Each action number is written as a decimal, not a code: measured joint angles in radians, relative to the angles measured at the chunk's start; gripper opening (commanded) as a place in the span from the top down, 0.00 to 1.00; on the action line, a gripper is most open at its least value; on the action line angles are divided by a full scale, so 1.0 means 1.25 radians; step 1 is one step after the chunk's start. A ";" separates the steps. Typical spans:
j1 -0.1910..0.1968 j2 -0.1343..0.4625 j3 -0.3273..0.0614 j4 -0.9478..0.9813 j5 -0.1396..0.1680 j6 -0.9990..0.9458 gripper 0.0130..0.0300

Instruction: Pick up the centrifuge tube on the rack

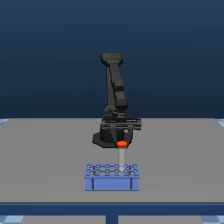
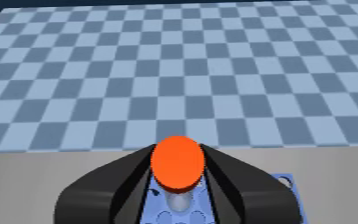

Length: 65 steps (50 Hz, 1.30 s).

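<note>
Above the small light-blue rack with round holes (image 1: pixel 111 178), my black claw (image 2: pixel 179 192) squeezes the thin, pale tube with its orange-red cap (image 1: pixel 121 155), standing upright.

A grey table (image 1: pixel 45 160) lies bare on every side of a small light-blue rack (image 1: pixel 112 184), leaving open passage around it. 1 tube with an orange-red cap (image 1: pixel 121 145) stands up from the rack. The black gripper (image 1: pixel 121 136) and arm (image 1: pixel 114 90) crowd the space directly above it.
</note>
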 measured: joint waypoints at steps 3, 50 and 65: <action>0.000 -0.002 -0.003 0.038 0.000 -0.039 1.00; 0.000 -0.041 -0.052 0.572 -0.034 -0.582 1.00; 0.000 -0.049 -0.065 0.651 -0.051 -0.668 1.00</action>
